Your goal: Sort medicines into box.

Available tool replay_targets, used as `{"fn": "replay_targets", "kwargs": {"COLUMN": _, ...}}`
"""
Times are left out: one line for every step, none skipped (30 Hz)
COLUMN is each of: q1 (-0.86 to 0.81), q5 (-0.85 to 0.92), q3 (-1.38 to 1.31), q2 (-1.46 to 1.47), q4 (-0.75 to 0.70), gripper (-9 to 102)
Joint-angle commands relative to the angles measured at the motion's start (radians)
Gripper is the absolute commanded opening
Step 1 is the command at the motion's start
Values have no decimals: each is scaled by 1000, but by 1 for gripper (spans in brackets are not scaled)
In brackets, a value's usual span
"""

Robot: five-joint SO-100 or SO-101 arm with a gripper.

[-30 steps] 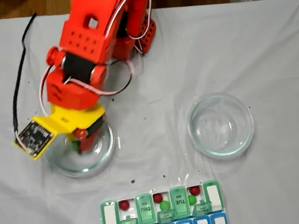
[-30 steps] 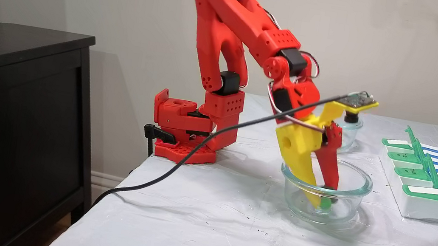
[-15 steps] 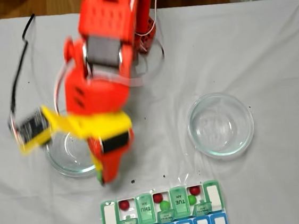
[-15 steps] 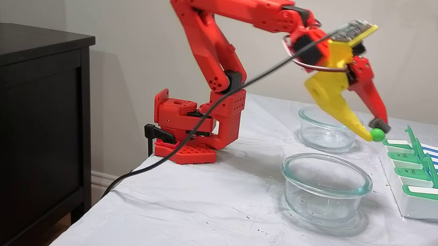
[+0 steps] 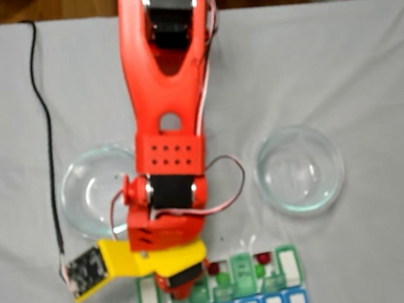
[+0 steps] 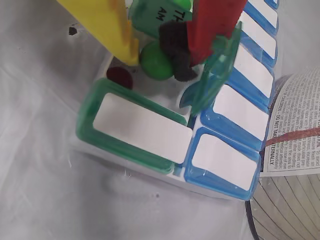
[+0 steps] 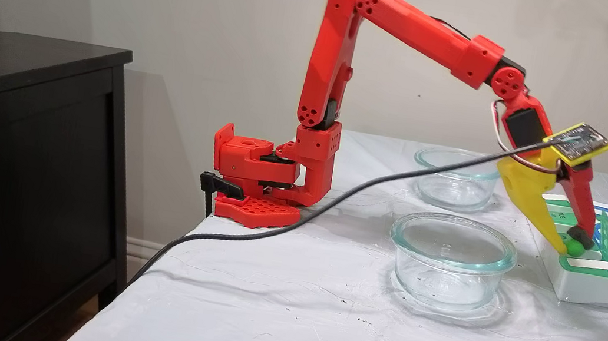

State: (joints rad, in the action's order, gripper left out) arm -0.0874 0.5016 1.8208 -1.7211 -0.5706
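In the wrist view, the end effector (image 6: 156, 59) pinches a green ball (image 6: 155, 61) beside a red ball (image 6: 120, 77).

arm (image 7: 419, 29) red – claw (image 7: 574, 247) yellow/red fingers | black cable (image 7: 335, 204) | white wires

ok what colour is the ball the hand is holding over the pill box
Bright green. The ball shows best in the wrist view, pinched in the hand.

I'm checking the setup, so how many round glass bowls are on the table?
2. In a fixed view, the left bowl sits beside the arm and the right bowl on its other side. Both look empty; more may lie out of frame.
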Motion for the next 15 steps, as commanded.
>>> {"fn": "replay_targets", "kwargs": {"q1": 8, "q5": 15, "q3": -141, "q2": -54, "q4": -43, "gripper": 0}}
{"fn": "replay_targets", "kwargs": {"q1": 5, "q5": 25, "q3": -141, "q2": -69, "q4": -55, "gripper": 0}}
{"fn": "replay_targets", "kwargs": {"q1": 3, "q5": 38, "q3": -135, "q2": -86, "q4": -64, "gripper": 0}}
{"fn": "replay_targets", "kwargs": {"q1": 0, "q5": 46, "q3": -124, "q2": -107, "q4": -67, "gripper": 0}}
{"fn": "replay_targets", "kwargs": {"q1": -2, "q5": 54, "q3": -115, "q2": -120, "q4": -67, "gripper": 0}}
{"fn": "replay_targets", "kwargs": {"q1": -3, "q5": 60, "q3": -106, "q2": -126, "q4": -57, "gripper": 0}}
{"fn": "replay_targets", "kwargs": {"q1": -5, "q5": 63, "q3": -100, "q2": -126, "q4": -44, "gripper": 0}}
{"fn": "replay_targets", "kwargs": {"q1": -6, "q5": 67, "q3": -97, "q2": -123, "q4": -35, "gripper": 0}}
{"fn": "replay_targets", "kwargs": {"q1": -9, "q5": 72, "q3": -95, "q2": -117, "q4": -26, "gripper": 0}}
{"fn": "replay_targets", "kwargs": {"q1": -14, "q5": 77, "q3": -95, "q2": -109, "q4": -15, "gripper": 0}}
{"fn": "replay_targets", "kwargs": {"q1": -18, "q5": 83, "q3": -97, "q2": -101, "q4": -5, "gripper": 0}}
{"fn": "replay_targets", "kwargs": {"q1": -21, "q5": 94, "q3": -98, "q2": -92, "q4": 3, "gripper": 0}}
{"fn": "replay_targets", "kwargs": {"q1": -25, "q5": 103, "q3": -100, "q2": -86, "q4": 11, "gripper": 0}}
{"fn": "replay_targets", "kwargs": {"q1": -28, "q5": 109, "q3": -100, "q2": -81, "q4": 20, "gripper": 0}}
{"fn": "replay_targets", "kwargs": {"q1": -32, "q5": 114, "q3": -100, "q2": -75, "q4": 28, "gripper": 2}}
